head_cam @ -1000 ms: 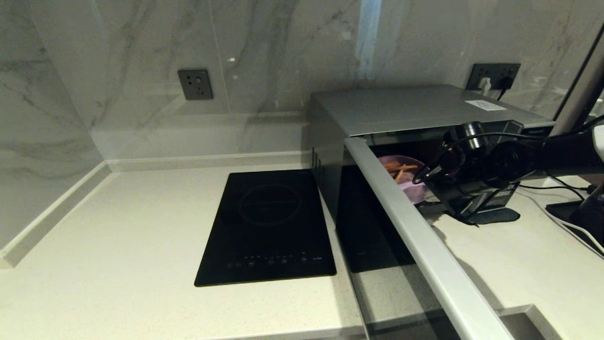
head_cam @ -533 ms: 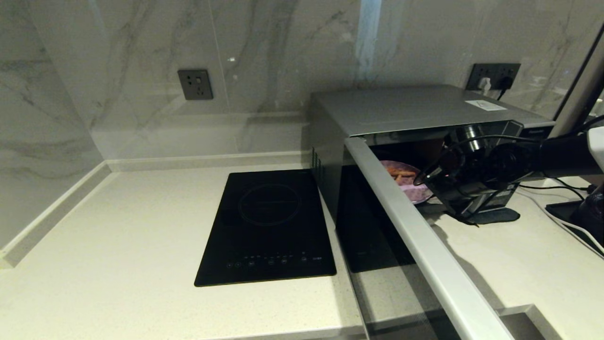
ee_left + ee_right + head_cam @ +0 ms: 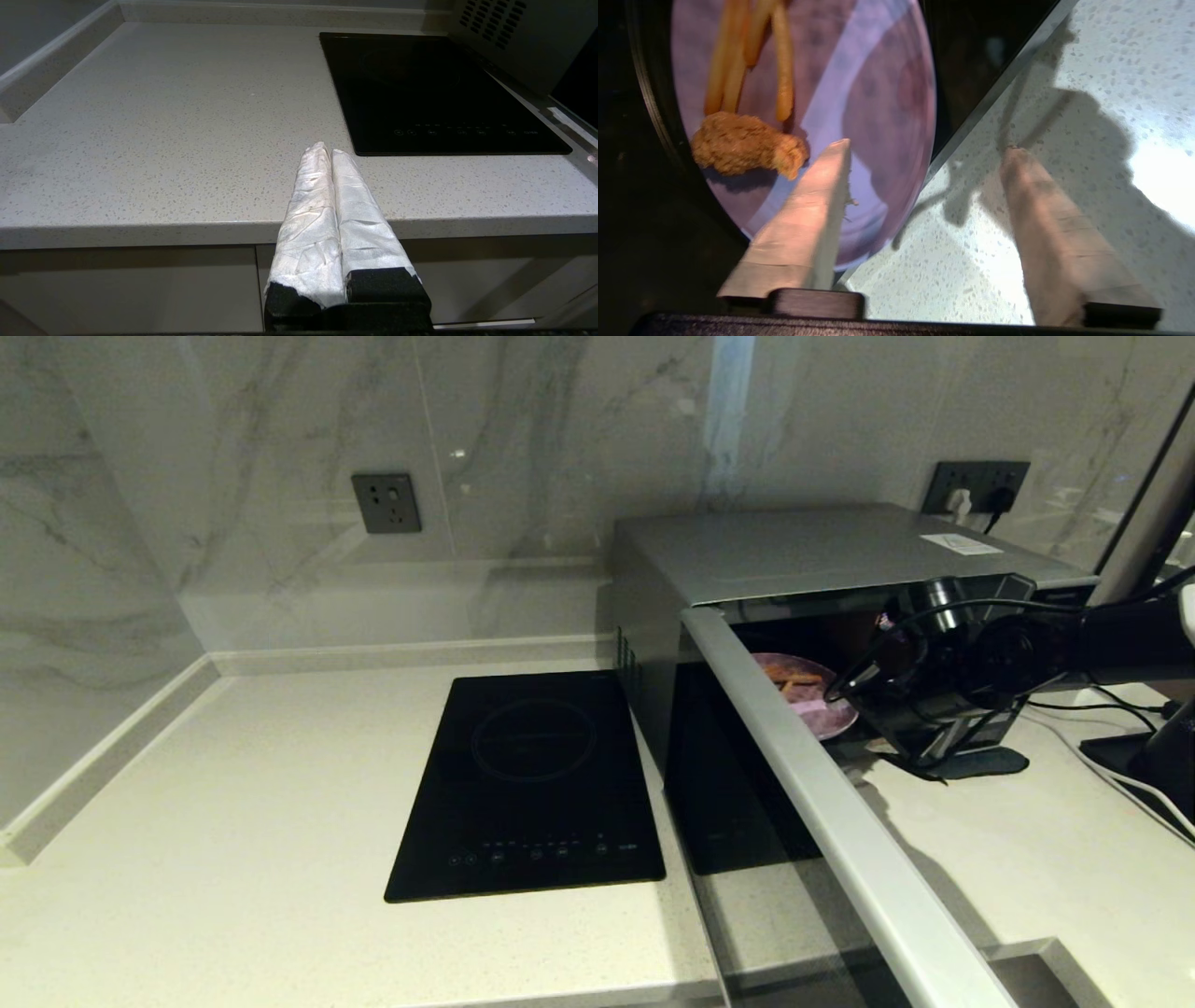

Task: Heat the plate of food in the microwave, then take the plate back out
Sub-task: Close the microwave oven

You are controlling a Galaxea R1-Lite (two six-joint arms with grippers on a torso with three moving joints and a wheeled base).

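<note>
The microwave [image 3: 803, 551] stands at the back right with its door [image 3: 822, 784] swung open toward me. The lavender plate of food [image 3: 826, 714] lies just inside the cavity, its near rim at the front sill. The right wrist view shows the plate [image 3: 878, 93] with a brown fried piece [image 3: 742, 144] and fries [image 3: 738, 51]. My right gripper [image 3: 927, 147] is open: one finger [image 3: 808, 224] lies over the plate, the other [image 3: 1055, 233] over the worktop beside it. My left gripper [image 3: 325, 148] is shut and empty, parked at the worktop's front edge.
A flat black hob [image 3: 532, 784] lies left of the microwave. Cables [image 3: 1102, 756] and a dark base sit on the worktop at the far right. Wall sockets [image 3: 386, 502] are on the marble backsplash. The open door stretches across the front right.
My right gripper has gone from shut on the plate's rim to open. The plate has dropped from a tilted, raised pose to lying flat in the microwave's mouth.
</note>
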